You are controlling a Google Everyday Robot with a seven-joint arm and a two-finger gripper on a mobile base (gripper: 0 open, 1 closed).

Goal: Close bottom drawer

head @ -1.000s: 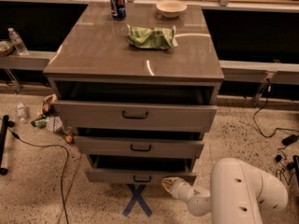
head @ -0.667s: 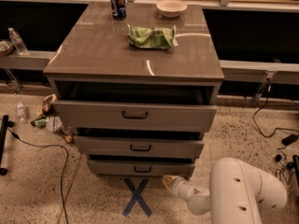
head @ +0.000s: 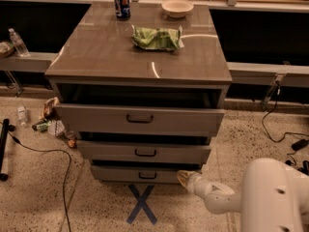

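The bottom drawer (head: pixel 145 174) is the smallest grey-taupe front of three, low on the cabinet, with a small dark bar handle (head: pixel 147 176). It stands only slightly out, with a thin dark gap above it. My gripper (head: pixel 184 178) is at the drawer front's right end, touching or almost touching it. The white arm (head: pixel 270 197) reaches in from the lower right.
The middle drawer (head: pixel 145 151) and top drawer (head: pixel 140 117) stand pulled out. On the cabinet top are a soda can (head: pixel 121 3), a bowl (head: pixel 177 7) and a green chip bag (head: pixel 157 37). A blue tape X (head: pixel 141 204) marks the floor. Cables and litter (head: pixel 50 122) lie on the left.
The bottom drawer has been pushed back toward the cabinet. My gripper has moved up and to the right.
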